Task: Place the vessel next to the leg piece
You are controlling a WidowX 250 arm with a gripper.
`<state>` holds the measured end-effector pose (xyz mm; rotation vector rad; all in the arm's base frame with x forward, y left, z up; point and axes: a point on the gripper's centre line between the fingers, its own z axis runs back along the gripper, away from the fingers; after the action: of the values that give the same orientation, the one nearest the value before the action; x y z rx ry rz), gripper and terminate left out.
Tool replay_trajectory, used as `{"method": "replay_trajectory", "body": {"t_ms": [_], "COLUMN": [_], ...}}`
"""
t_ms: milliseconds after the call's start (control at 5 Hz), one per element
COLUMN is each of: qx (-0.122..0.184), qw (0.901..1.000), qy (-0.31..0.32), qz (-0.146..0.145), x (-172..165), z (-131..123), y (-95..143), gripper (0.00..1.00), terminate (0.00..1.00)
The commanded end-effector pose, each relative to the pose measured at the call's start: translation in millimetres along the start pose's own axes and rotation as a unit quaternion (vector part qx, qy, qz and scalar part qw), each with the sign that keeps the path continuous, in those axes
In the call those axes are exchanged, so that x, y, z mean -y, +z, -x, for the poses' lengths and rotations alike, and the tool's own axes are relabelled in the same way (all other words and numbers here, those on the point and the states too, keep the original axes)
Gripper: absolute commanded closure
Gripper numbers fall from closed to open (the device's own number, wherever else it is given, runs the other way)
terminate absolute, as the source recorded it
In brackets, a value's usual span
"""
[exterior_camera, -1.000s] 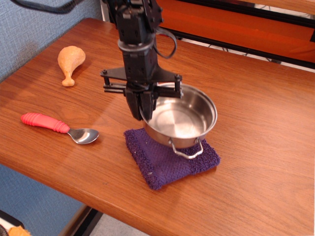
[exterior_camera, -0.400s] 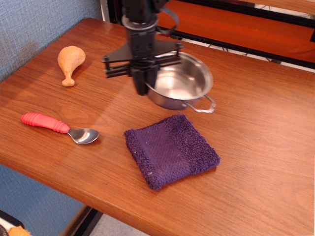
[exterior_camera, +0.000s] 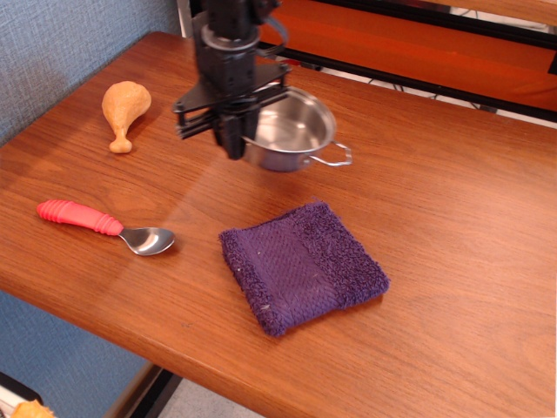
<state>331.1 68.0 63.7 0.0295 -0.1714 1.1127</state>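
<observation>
The vessel (exterior_camera: 291, 131) is a small shiny steel pot with a wire loop handle on its right side. My gripper (exterior_camera: 235, 144) is shut on the pot's left rim and holds it tilted above the table, at the back middle. The leg piece (exterior_camera: 123, 110), a tan-orange toy drumstick, lies on the table at the back left, bone end toward the front. The pot hangs to the right of the drumstick, apart from it.
A purple cloth (exterior_camera: 300, 265) lies flat near the front middle. A red-handled metal spoon (exterior_camera: 104, 225) lies at the front left. The wooden table (exterior_camera: 461, 226) ends at the front edge and at the left, by a blue wall.
My gripper lifted the pot off the purple cloth and carried it back and to the left, toward the drumstick. The cloth now lies bare.
</observation>
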Motion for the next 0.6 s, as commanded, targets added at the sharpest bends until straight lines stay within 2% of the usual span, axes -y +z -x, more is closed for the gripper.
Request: {"method": "replay_trajectory", "body": {"t_ms": [0,400], "qx": [0.008,-0.005], "qw": [0.9998,0.9998], "qy": [0.015,0.012], "qz": [0.008,0.012], "x": [-18,-23], "z": [-39,-54], "y": [-11,-24], "gripper": [1.00,1.00], "terminate": [0.00,0.00]}}
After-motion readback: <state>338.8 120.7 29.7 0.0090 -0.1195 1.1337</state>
